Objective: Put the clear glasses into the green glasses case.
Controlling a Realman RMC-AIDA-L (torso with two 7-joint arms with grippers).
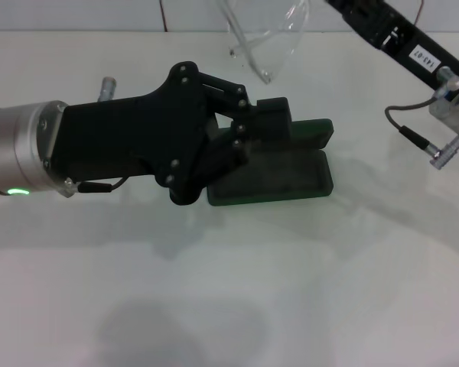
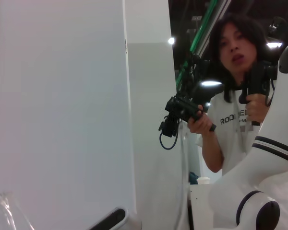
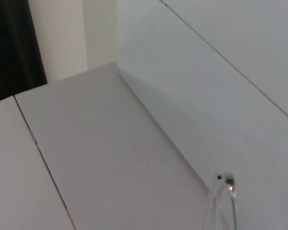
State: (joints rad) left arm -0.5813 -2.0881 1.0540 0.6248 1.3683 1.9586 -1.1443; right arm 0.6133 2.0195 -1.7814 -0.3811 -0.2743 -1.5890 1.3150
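Note:
The green glasses case (image 1: pixel 291 164) lies open on the white table (image 1: pixel 229 290), dark lining up, its lid (image 1: pixel 314 131) standing at the back. My left gripper (image 1: pixel 249 134) reaches in from the left and is shut high in the air above the case, not touching it. The clear glasses (image 1: pixel 264 38) hang in the air behind and above the case, by my right arm (image 1: pixel 390 34), whose fingertips are cut off by the head view's top edge. A clear arm tip of the glasses (image 3: pixel 225 189) shows in the right wrist view.
A cable with a metal plug (image 1: pixel 436 157) hangs from the right arm at the right. A wall (image 1: pixel 76 14) runs behind the table's back edge. In the left wrist view a person (image 2: pixel 235 96) stands holding hand controllers beside a white robot arm (image 2: pixel 259 191).

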